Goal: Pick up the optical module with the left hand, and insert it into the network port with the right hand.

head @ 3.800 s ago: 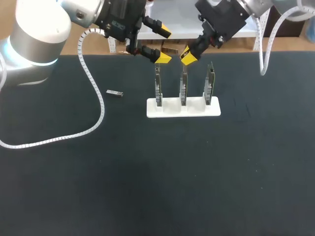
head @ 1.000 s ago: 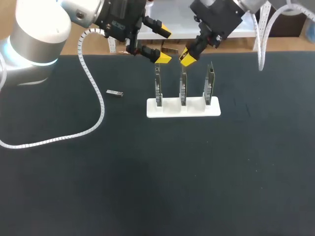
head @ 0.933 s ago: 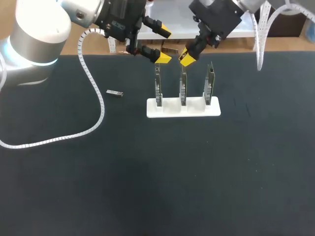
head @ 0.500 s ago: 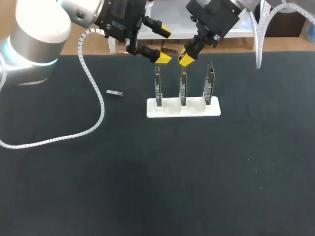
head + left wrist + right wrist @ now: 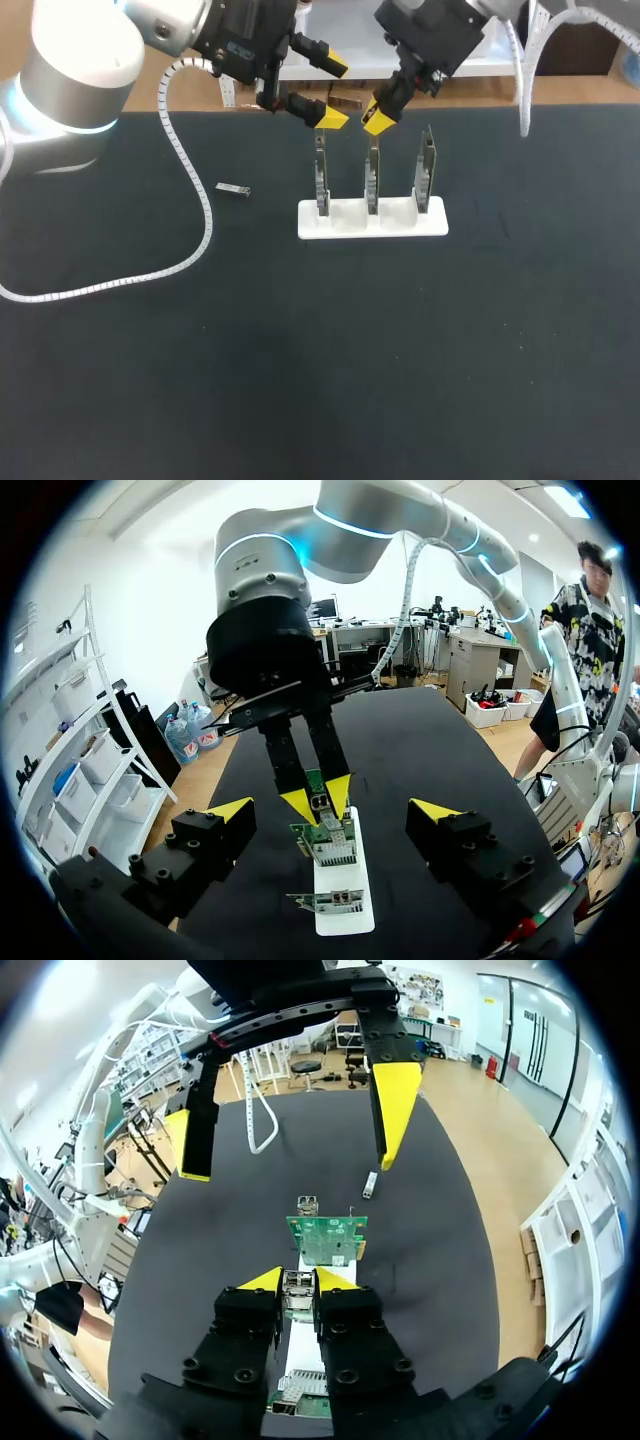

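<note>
My right gripper (image 5: 377, 117) is shut on a small silver optical module (image 5: 297, 1283), held just above the top edge of the middle circuit board (image 5: 371, 180). That board stands with two others in a white stand (image 5: 372, 220); the ports sit on the boards' upper ends. My left gripper (image 5: 332, 92) hangs wide open and empty just behind the left board (image 5: 321, 178), facing the right gripper (image 5: 320, 802). A second optical module (image 5: 233, 189) lies flat on the black table, left of the stand.
The left arm's white spiral cable (image 5: 195, 200) drapes across the table's left side, passing close by the loose module. The stand is near the table's far edge, and black tabletop (image 5: 380, 360) stretches in front of it.
My right gripper has drifted slightly left with the module, staying above the middle board. The left gripper and the loose module have not moved.
</note>
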`<action>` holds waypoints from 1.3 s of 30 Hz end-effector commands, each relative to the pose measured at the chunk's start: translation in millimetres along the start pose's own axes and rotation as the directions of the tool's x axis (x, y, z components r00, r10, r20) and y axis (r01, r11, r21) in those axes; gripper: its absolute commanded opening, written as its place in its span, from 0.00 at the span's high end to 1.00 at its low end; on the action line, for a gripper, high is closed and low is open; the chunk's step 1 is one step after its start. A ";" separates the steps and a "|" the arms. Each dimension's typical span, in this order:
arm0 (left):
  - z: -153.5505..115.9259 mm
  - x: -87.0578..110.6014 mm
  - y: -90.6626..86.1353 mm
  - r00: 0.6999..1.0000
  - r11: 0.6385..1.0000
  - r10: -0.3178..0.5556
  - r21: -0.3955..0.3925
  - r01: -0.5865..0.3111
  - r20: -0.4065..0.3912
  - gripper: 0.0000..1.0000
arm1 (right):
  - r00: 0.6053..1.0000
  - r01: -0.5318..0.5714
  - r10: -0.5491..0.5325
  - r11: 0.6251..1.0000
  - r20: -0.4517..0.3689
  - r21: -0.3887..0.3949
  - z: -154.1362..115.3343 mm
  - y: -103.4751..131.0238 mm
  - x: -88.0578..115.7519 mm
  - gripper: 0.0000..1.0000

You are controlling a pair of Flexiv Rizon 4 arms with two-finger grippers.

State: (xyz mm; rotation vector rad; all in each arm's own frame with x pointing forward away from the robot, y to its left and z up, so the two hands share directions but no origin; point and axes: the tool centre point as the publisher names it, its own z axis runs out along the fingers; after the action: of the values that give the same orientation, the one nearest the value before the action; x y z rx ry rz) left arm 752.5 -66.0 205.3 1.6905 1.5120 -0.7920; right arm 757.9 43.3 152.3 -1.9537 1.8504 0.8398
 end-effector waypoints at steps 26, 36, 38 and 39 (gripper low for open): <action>0.0 -1.4 1.5 1.000 1.000 -0.003 0.004 0.003 -0.007 0.00 | 0.999 -0.004 0.002 0.999 0.047 0.048 11.9 5.9 13.3 1.00; 0.0 -1.4 1.5 1.000 1.000 -0.003 0.004 0.003 -0.007 0.00 | 0.998 -0.009 0.007 0.999 0.061 0.033 15.0 4.4 15.3 1.00; 0.0 -1.4 1.5 1.000 1.000 -0.003 0.004 0.003 -0.007 0.00 | 0.998 -0.009 0.007 0.999 0.063 0.032 15.1 4.3 15.3 1.00; 0.0 -1.4 1.5 1.000 1.000 -0.003 0.004 0.003 -0.007 0.00 | 0.998 -0.008 0.006 0.999 0.064 0.033 15.1 4.3 15.2 0.93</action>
State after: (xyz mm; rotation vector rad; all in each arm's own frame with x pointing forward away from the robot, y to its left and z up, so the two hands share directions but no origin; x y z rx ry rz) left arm 752.5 -66.0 205.3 1.6905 1.5120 -0.7919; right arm 752.0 40.5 141.8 -1.8822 1.8258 0.8559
